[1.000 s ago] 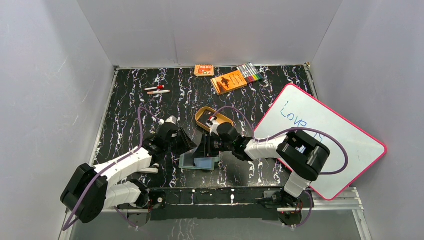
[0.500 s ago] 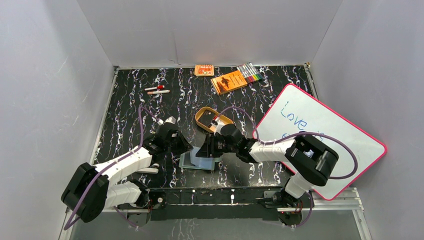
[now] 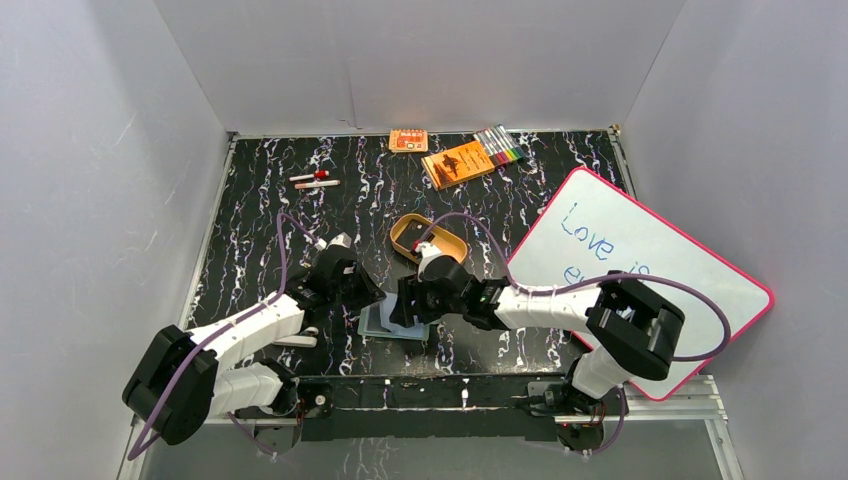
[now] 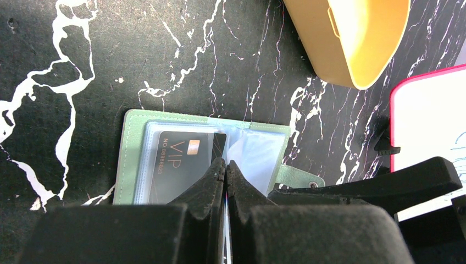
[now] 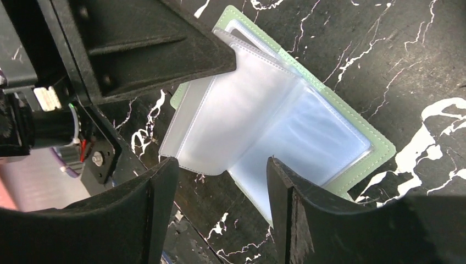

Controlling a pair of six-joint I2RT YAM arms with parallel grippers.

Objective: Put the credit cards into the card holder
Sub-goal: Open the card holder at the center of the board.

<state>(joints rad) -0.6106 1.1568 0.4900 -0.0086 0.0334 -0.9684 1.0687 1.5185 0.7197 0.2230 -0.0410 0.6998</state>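
Black marbled table (image 3: 260, 230): card holder (image 4: 132, 159) is lying open near the front edge, one credit card (image 4: 184, 165) sitting in a pocket. Left gripper (image 4: 226, 170) is pressing shut at a clear leaf. Right gripper (image 5: 220, 165) is hovering wide-jawed above. Judged: step in hand is parting the pockets. Next calls for another card.

Left end effector (image 4: 225, 165) pinched closed; right end effector (image 5: 220, 170) spread apart, both pointing down.

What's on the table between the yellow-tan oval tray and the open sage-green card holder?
Nothing. Left wrist view shows bare black white-veined tabletop between the yellow-tan oval tray and the sage-green card holder; in the top view the right arm overhangs it.
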